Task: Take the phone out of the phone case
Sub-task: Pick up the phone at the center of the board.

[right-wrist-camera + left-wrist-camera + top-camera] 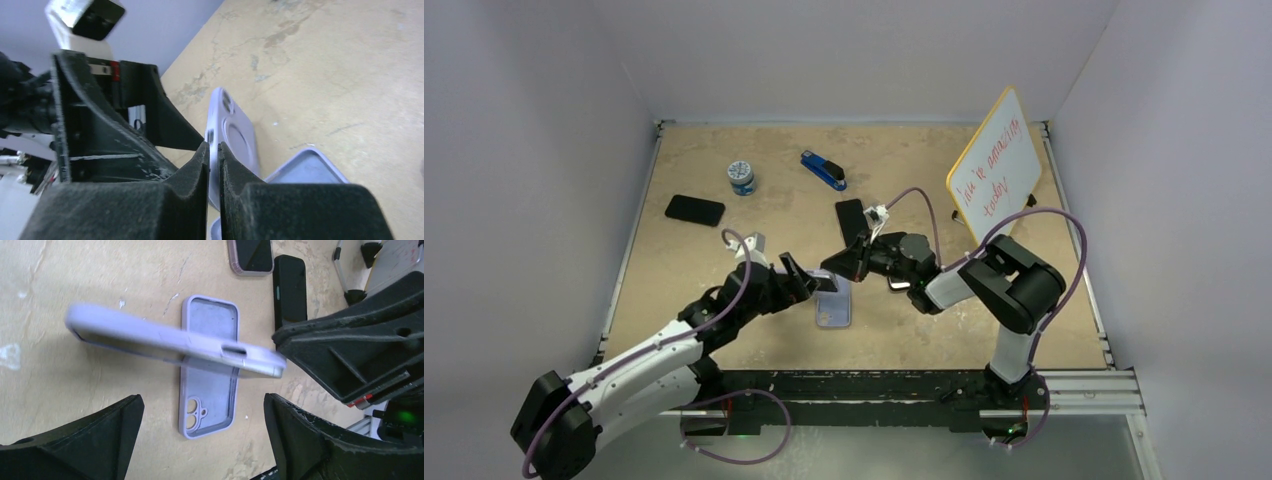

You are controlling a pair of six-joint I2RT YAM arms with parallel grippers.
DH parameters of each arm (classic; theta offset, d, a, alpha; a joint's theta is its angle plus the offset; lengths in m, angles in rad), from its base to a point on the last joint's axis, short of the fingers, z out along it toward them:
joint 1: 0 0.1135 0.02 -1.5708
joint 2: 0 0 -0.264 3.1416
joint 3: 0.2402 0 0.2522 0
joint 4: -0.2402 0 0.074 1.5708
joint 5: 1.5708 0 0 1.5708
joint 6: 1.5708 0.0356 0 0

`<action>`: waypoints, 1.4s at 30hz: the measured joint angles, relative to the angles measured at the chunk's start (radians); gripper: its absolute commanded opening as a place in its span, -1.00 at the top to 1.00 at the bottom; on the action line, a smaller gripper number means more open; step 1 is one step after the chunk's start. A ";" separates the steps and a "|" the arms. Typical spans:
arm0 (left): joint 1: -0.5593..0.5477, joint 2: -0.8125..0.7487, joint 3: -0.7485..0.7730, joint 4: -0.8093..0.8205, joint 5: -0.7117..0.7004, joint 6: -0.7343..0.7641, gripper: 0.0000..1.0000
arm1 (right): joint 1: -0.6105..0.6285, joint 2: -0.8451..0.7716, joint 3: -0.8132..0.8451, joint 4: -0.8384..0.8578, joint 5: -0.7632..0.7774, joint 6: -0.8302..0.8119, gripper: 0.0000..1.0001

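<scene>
View from above: we log left pincer [814, 282] and right pincer [842, 262] meeting over a lilac case [833, 305] lying flat on the surface [924, 180], near centre.

Left wrist view: case empty, hollow side up. Left pincer gapes wide and holds nothing. A lilac phone [175, 342], as we read it, hangs crosswise above the case.

Right wrist view: right pincer clamped on the phone's edge.

We judge extraction done, set-down pending. Next we need bare surface right of the case and a gentle release.
</scene>
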 measured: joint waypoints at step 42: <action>0.000 -0.261 -0.016 -0.293 -0.355 -0.070 -1.00 | 0.401 -0.166 0.314 -1.041 0.388 -0.945 -0.51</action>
